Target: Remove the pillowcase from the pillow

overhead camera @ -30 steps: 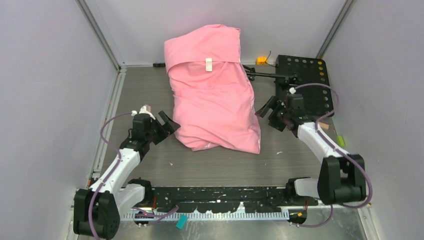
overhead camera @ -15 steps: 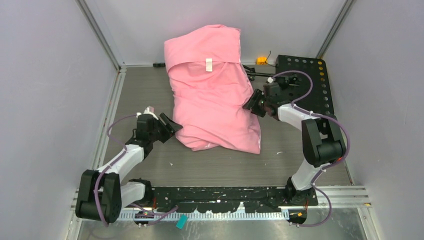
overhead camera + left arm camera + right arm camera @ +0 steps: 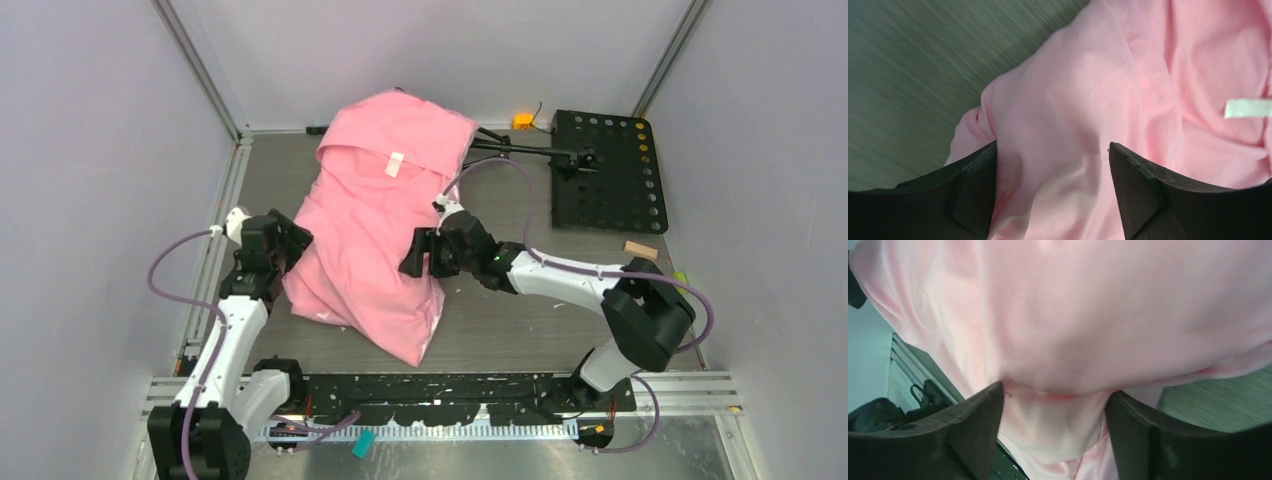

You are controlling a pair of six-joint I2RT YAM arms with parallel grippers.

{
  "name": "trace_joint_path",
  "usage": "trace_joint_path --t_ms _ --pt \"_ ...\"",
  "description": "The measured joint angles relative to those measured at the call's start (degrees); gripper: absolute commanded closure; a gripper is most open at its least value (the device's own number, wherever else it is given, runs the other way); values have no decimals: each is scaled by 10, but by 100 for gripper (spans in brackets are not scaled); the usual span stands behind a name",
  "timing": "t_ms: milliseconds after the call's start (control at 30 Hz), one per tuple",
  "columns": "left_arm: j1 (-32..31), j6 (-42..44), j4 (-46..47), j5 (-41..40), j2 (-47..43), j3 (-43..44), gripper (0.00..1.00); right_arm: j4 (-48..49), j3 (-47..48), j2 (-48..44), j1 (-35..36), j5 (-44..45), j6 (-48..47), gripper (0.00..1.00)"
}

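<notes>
The pink pillowcase (image 3: 375, 235) lies wrinkled and slanted across the middle of the table, its white tag (image 3: 395, 163) near the far end. The pillow is hidden inside it. My left gripper (image 3: 292, 245) is open at the bundle's left edge; in the left wrist view (image 3: 1053, 147) pink fabric (image 3: 1073, 100) lies between the spread jaws, with the tag (image 3: 1248, 107) at the right. My right gripper (image 3: 420, 255) is open and pressed against the bundle's right side; in the right wrist view (image 3: 1055, 390) pink fabric (image 3: 1098, 315) bulges between the spread jaws.
A black perforated plate (image 3: 605, 170) lies at the back right with a black rod (image 3: 530, 152) reaching toward the pillowcase. A small orange part (image 3: 522, 121) sits at the back wall. A small wooden block (image 3: 640, 250) lies at the right. Walls enclose three sides.
The right arm has swung left and pushed the bundle, which has slid left and turned slantwise. The left gripper has moved back toward the left at the bundle's edge.
</notes>
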Motion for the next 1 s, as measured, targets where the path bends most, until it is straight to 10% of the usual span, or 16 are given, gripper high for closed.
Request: trace_joint_path --t_ms 400,767,1000 --pt "-2 -73 -313 -44 -127 63 14 -115 110 -75 -138 61 -37 8" --pt "-3 -129 -335 155 -213 -38 22 -138 285 162 -213 37 -38 9" --pt "-4 -146 -230 209 -136 -107 41 -139 367 285 -216 -3 -51 67"
